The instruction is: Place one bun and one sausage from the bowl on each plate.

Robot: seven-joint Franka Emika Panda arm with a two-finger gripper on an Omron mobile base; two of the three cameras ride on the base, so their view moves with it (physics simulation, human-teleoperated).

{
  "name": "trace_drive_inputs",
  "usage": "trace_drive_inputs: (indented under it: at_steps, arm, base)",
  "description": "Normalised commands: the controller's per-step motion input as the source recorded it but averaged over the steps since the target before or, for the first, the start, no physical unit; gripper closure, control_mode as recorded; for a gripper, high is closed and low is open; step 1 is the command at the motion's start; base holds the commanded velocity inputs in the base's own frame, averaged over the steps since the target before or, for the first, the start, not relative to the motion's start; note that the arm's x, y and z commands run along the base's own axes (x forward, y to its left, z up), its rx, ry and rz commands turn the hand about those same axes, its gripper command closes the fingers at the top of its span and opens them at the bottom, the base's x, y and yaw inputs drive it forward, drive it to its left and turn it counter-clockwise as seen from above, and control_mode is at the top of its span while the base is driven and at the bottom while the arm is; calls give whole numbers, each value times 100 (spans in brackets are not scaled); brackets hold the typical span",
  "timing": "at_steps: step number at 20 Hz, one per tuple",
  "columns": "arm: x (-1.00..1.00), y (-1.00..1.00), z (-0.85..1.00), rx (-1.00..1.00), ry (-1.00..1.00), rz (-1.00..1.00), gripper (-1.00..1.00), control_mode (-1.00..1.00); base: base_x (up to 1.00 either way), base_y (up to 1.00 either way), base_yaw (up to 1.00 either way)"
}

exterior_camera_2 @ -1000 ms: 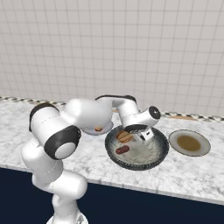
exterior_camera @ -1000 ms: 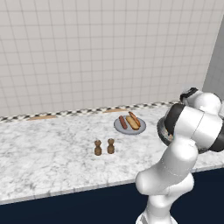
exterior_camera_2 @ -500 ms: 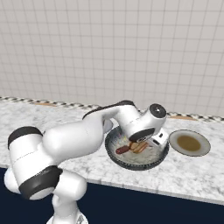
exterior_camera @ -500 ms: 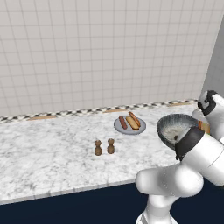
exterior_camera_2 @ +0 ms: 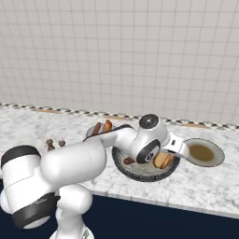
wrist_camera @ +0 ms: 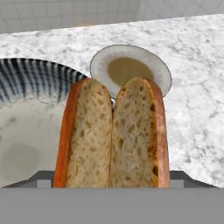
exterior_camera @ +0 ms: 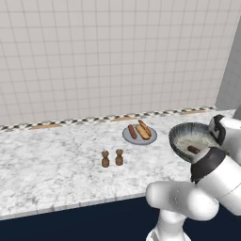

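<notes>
wall: pale square tiles (exterior_camera: 108, 56) behind the desk | trim: dark-and-light checkered strip (exterior_camera: 94, 119) with orange patches where wall meets desk | desk: white-grey marbled top (exterior_camera: 52, 164), dark navy front (exterior_camera: 94, 219) below | side: grey panel (exterior_camera: 230, 70) at far right | light: even, soft

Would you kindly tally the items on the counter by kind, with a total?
Buns: 1
Sausages: 2
Plates: 2
Bowl: 1
Shakers: 2
Total: 8
</notes>
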Motion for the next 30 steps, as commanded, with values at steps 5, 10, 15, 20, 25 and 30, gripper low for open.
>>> trace_drive_inputs:
  at_steps: [5, 10, 15, 20, 25, 30]
  arm:
    - [1, -52, 59, -7, 0, 1, 100, -100]
    - [63, -48, 35, 6, 26, 11, 100, -100]
    - [96, -72, -3, 9, 33, 16, 100, -100]
    - [47, -64, -75, 1, 16, 20, 100, -100]
    - [27, -66, -21, 10, 2, 15, 100, -100]
    - [21, 9, 9, 5, 8, 0, 100, -100]
  base:
    - [0, 0, 0]
    - [0, 0, 0]
    - [0, 0, 0]
    - [0, 0, 0]
    - [0, 0, 0]
    - [0, 0, 0]
